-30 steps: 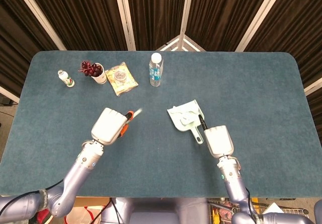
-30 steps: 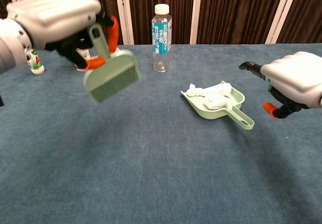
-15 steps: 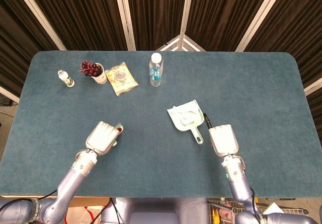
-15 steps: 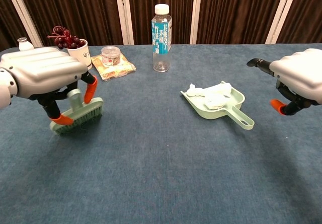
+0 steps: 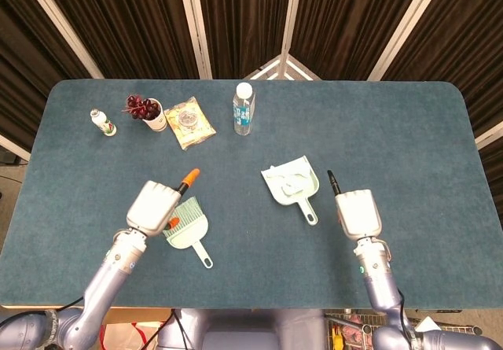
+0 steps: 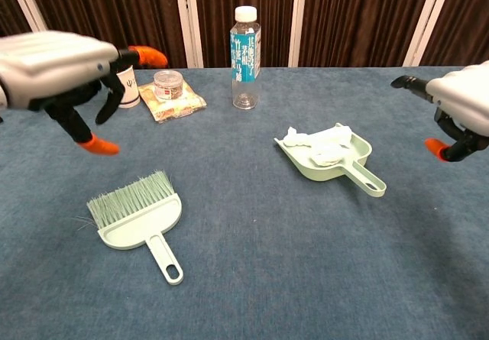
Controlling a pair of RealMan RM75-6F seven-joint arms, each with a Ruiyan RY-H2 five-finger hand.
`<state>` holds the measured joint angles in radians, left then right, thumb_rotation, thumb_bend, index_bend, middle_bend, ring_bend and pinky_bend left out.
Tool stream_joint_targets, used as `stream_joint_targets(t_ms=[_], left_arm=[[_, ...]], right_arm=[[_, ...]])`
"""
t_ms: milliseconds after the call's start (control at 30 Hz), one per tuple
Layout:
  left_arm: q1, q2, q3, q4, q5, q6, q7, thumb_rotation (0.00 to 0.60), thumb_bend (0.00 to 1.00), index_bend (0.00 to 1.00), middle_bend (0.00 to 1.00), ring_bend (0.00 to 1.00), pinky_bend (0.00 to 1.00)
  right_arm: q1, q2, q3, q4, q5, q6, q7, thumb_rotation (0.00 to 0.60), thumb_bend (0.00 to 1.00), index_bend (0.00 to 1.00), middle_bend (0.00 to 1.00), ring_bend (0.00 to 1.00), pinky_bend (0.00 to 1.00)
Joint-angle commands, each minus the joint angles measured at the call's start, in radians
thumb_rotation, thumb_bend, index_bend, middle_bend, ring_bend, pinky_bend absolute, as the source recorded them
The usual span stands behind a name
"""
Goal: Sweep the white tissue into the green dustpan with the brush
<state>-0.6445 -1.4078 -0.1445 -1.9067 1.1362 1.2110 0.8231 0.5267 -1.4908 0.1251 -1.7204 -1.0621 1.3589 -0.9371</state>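
The green dustpan (image 5: 291, 184) (image 6: 336, 160) lies mid-table with crumpled white tissue (image 5: 292, 185) (image 6: 319, 147) inside it. The green brush (image 5: 189, 230) (image 6: 139, 218) lies flat on the table, bristles toward the far side, handle toward me. My left hand (image 5: 154, 206) (image 6: 61, 71) hovers above and just left of the brush, fingers spread, holding nothing. My right hand (image 5: 357, 213) (image 6: 462, 103) floats to the right of the dustpan handle, fingers apart and empty.
A clear water bottle (image 5: 244, 108) (image 6: 245, 46) stands behind the dustpan. A snack packet with a small jar (image 5: 189, 122) (image 6: 170, 92), a cup of grapes (image 5: 147, 111) and a small bottle (image 5: 102, 122) sit at the far left.
My left hand has set the brush down on the table, let go and risen above it. My right hand has drawn back to the right, away from the dustpan handle.
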Motion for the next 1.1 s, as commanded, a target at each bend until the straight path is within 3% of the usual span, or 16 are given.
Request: stream_joint_targets(t_ms=[33, 100, 200, 300, 367, 567, 700, 933, 1100], left_arm=[[0.017, 0.043, 0.003, -0.028, 0.009, 0.016, -0.019, 0.6, 0.0, 0.0, 0.38, 0.61, 0.73], [0.036, 0.069, 0.017, -0.05, 0.01, 0.028, -0.033, 0.6, 0.0, 0.0, 0.23, 0.45, 0.57], [0.086, 0.122, 0.056, -0.102, 0.023, 0.058, -0.08, 0.6, 0.0, 0.0, 0.05, 0.2, 0.34], [0.155, 0.191, 0.121, -0.145, 0.094, 0.097, -0.168, 0.6, 0.0, 0.0, 0.0, 0.06, 0.18], [0.201, 0.227, 0.169, -0.15, 0.157, 0.125, -0.228, 0.6, 0.0, 0.0, 0.0, 0.02, 0.1], [0.348, 0.315, 0.316, -0.065, 0.377, 0.252, -0.418, 0.6, 0.0, 0.0, 0.0, 0.0, 0.04], [0.436, 0.342, 0.383, 0.018, 0.466, 0.338, -0.538, 0.6, 0.0, 0.0, 0.0, 0.0, 0.02], [0.543, 0.346, 0.417, 0.187, 0.563, 0.467, -0.654, 0.6, 0.0, 0.0, 0.0, 0.0, 0.01], [0.586, 0.338, 0.413, 0.279, 0.579, 0.507, -0.68, 0.6, 0.0, 0.0, 0.0, 0.0, 0.01]], right_arm=[[-0.011, 0.023, 0.003, 0.003, 0.001, 0.002, 0.029, 0.6, 0.46, 0.0, 0.49, 0.4, 0.54], [-0.022, 0.041, 0.0, 0.001, -0.001, 0.001, 0.057, 0.6, 0.46, 0.0, 0.3, 0.19, 0.34], [-0.048, 0.081, -0.008, -0.005, -0.013, 0.003, 0.12, 0.6, 0.46, 0.0, 0.11, 0.02, 0.16], [-0.085, 0.135, -0.021, -0.012, -0.03, 0.006, 0.211, 0.6, 0.44, 0.0, 0.01, 0.0, 0.1], [-0.107, 0.166, -0.029, -0.011, -0.047, 0.011, 0.269, 0.6, 0.42, 0.0, 0.0, 0.0, 0.07], [-0.206, 0.264, -0.076, -0.026, -0.14, 0.064, 0.488, 0.6, 0.39, 0.0, 0.0, 0.0, 0.03], [-0.282, 0.315, -0.117, -0.044, -0.221, 0.126, 0.637, 0.6, 0.38, 0.0, 0.0, 0.0, 0.01], [-0.397, 0.377, -0.189, 0.038, -0.394, 0.272, 0.762, 0.6, 0.38, 0.0, 0.0, 0.0, 0.01], [-0.453, 0.404, -0.218, 0.079, -0.425, 0.311, 0.809, 0.6, 0.38, 0.0, 0.0, 0.0, 0.01]])
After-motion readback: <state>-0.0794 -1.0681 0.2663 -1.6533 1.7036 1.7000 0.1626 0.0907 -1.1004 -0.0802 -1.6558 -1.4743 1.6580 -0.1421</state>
